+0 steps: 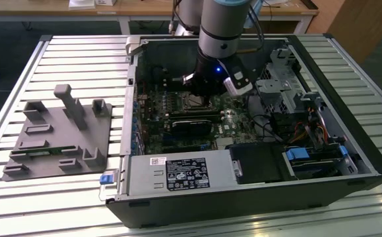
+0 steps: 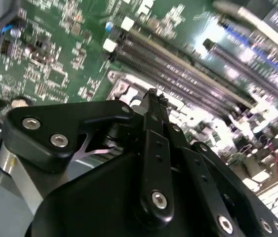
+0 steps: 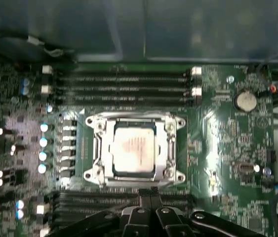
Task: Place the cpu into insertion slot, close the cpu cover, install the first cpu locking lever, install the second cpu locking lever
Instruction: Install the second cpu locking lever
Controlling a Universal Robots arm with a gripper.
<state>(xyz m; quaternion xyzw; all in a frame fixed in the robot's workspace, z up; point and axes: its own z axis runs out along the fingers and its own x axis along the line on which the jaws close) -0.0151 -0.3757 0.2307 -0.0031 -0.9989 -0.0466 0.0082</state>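
Observation:
The cpu (image 3: 134,150), a square chip with a dull grey top, lies flat in the insertion slot (image 3: 98,174) on the green motherboard. The silvery cpu cover (image 3: 169,143) lies down around it as a frame. My gripper (image 3: 150,193) hangs just outside one edge of the socket with its black fingers pressed together and nothing between them. In the second wrist view the gripper (image 2: 153,95) ends close above a corner of the socket frame (image 2: 115,78). In the exterior view the gripper (image 1: 202,95) is low inside the open computer case, over the socket (image 1: 194,102).
Memory slots (image 3: 124,84) run along both sides of the socket. A long black card (image 1: 194,123), the power supply (image 1: 171,175), a drive cage (image 1: 283,84) and cables crowd the case. A grey fixture block (image 1: 56,138) stands on the slatted table at the exterior view's left.

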